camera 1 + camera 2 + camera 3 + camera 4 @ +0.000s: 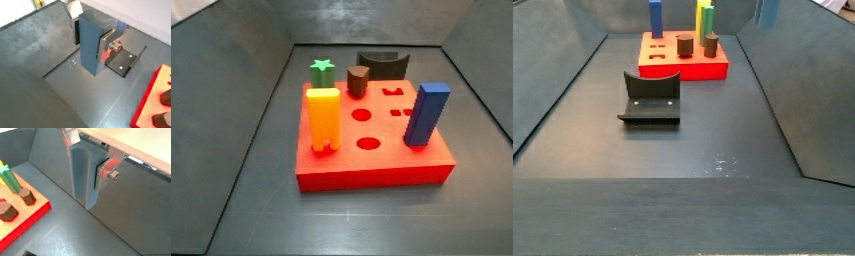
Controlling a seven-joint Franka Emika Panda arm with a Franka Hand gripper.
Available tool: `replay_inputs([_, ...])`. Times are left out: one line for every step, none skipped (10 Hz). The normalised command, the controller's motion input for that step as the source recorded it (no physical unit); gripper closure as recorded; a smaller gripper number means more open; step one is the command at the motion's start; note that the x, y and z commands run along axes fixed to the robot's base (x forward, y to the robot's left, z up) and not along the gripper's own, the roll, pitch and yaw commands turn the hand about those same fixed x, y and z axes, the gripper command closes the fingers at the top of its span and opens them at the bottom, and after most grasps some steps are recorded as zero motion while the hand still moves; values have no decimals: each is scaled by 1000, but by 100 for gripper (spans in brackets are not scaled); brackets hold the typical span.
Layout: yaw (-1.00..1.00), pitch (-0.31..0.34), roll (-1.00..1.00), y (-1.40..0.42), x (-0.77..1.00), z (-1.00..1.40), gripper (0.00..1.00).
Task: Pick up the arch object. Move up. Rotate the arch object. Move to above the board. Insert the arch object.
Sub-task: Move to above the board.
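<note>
In both wrist views my gripper (pixel 90 36) (pixel 87 162) is shut on the arch object (pixel 91 57) (pixel 83 184). The arch object is a long blue-grey block with a curved channel down one side, hanging upright between the silver fingers (pixel 107 46). It is held above the grey floor, off to the side of the red board (pixel 148 102) (pixel 28 222). In a side view only the lower end of the block shows, at the top edge (pixel 767 10). The gripper does not show with the board in a side view (pixel 372 168).
The board carries a tall orange block (pixel 323 118), a green star peg (pixel 322 72), a brown peg (pixel 358 80) and a blue block (pixel 426 113). The dark fixture (pixel 649 98) (pixel 127 62) stands on the floor beside the board. Grey walls enclose the floor.
</note>
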Motion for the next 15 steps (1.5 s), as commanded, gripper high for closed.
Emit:
replay_inputs([1000, 11, 23, -1000, 310, 239, 100])
replay_inputs([1000, 10, 26, -1000, 312, 205, 100])
replay_inputs([1000, 15, 32, -1000, 317, 212, 100])
replay_inputs([1000, 22, 22, -1000, 325, 217, 100])
replay_inputs([1000, 29, 28, -1000, 331, 216, 100])
replay_inputs([1000, 40, 30, -1000, 342, 215, 100])
replay_inputs([1000, 45, 26, -1000, 350, 218, 100])
replay_inputs([1000, 61, 32, -1000, 363, 220, 100])
replay_inputs([1000, 67, 31, -1000, 370, 224, 100])
replay_inputs([1000, 80, 31, -1000, 393, 228, 100])
replay_inputs([1000, 86, 33, -1000, 397, 229, 100])
replay_inputs([1000, 108, 42, -892, 391, 213, 100])
replay_inputs([1000, 114, 46, -701, 338, 169, 100])
replay_inputs([1000, 131, 60, -376, 218, 90, 100])
replay_inputs([1000, 137, 67, -230, 148, 63, 100])
